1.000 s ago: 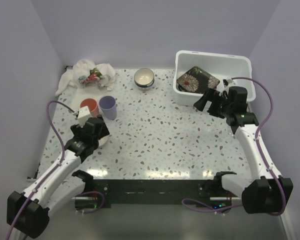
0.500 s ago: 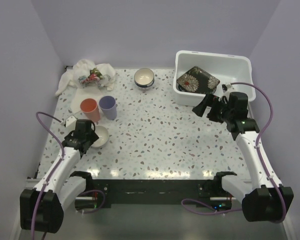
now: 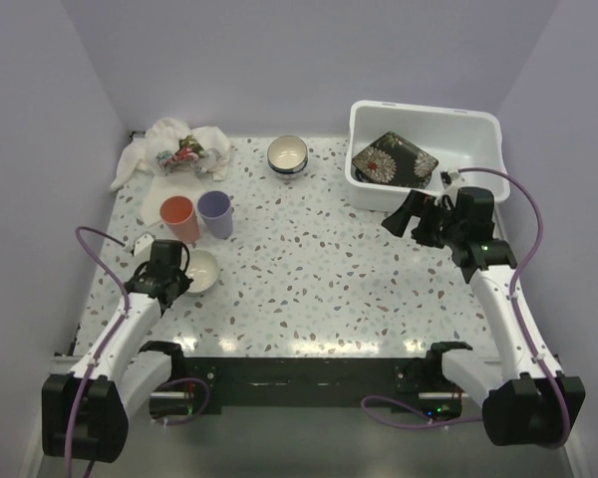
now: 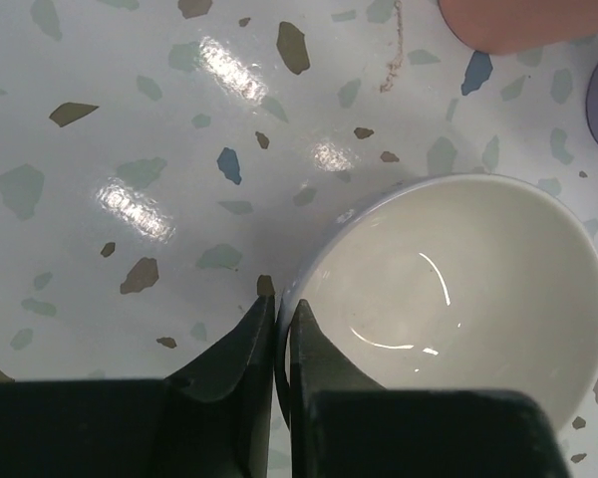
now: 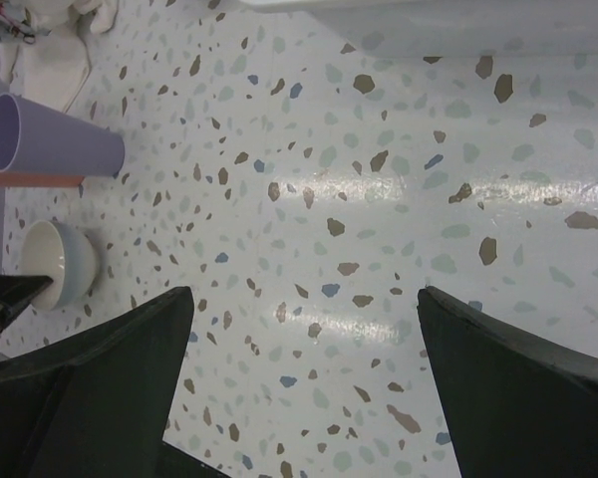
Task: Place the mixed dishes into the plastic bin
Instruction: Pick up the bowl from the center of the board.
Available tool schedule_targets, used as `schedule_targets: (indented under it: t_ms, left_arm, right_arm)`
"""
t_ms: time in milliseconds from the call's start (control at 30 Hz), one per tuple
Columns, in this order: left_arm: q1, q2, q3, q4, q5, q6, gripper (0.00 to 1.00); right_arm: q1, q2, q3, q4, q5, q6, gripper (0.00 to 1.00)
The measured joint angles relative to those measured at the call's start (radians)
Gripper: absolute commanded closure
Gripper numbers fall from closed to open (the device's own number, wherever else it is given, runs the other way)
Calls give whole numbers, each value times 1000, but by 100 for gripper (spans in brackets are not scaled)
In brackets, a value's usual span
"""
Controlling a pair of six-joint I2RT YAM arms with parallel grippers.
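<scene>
A small cream bowl [image 3: 201, 271] [image 4: 448, 289] sits on the table at the front left. My left gripper [image 3: 172, 278] [image 4: 278, 303] is shut on its near-left rim, one finger inside and one outside. An orange cup [image 3: 177, 213] and a purple cup [image 3: 215, 210] stand upright just behind it. A dark-rimmed bowl [image 3: 287, 153] rests at the back centre. The plastic bin [image 3: 425, 108] at the back right holds a dark floral square plate [image 3: 393, 159] leaning inside. My right gripper [image 3: 405, 216] [image 5: 304, 291] hovers open over the table, in front of the bin, holding nothing.
A white cloth [image 3: 179, 145] with a red-green print lies crumpled at the back left corner. In the right wrist view the purple cup [image 5: 55, 145], the cream bowl [image 5: 58, 261] and the bin's wall [image 5: 429, 15] show around bare speckled tabletop.
My left gripper came back towards the near edge, down to the cream bowl, and closed on its rim. The right gripper drifted slightly left, away from the bin, still open.
</scene>
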Motion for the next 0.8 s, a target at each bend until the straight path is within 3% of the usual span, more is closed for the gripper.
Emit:
schedule_targets:
  t_ms: [167,433,600,800]
  left_arm:
    - [-65,0,11,-5,21,42,100]
    - [-374,103,132,-23,-1,40,100]
    - [-579,267,259,-31,-37,31,100]
    - [-739,407,401,-32,-85,28,100]
  right_arm:
    - [24,-11,-21,1,-14,2,2]
    - [150,-31,-63,-2,5,26,3]
    - [261,-30,-77,-2,59,58,6]
    - [405,3,-76,9,140,100,7]
